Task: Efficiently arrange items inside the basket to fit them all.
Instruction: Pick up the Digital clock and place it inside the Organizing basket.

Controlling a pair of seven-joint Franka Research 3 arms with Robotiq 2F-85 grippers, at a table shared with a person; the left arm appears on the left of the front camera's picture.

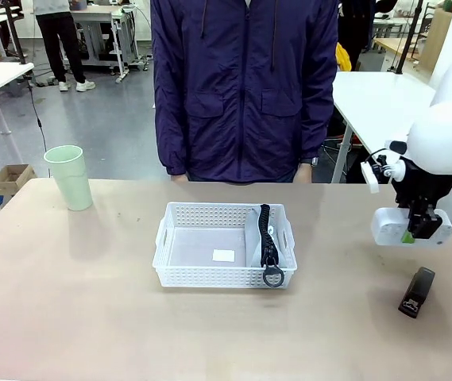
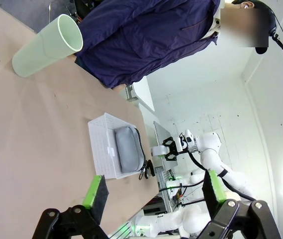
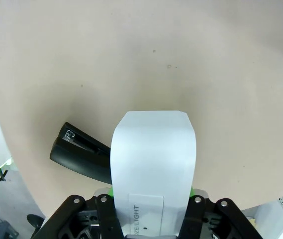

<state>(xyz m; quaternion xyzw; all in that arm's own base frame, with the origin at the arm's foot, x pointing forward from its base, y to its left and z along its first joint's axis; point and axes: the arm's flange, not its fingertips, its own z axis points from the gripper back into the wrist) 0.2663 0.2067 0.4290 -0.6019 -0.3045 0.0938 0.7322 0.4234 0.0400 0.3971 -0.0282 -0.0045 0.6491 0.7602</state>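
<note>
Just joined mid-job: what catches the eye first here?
The right gripper holds the small white box in the air at the right of the table, over the black stapler lying there. The white basket sits mid-table with the grey pouch standing on edge at its right end; the green cup stands upright far left.

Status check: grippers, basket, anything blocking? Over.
Right gripper shut on white box, above table. Left gripper open. Pouch stands at basket's right end; stapler, cup on table.
</note>
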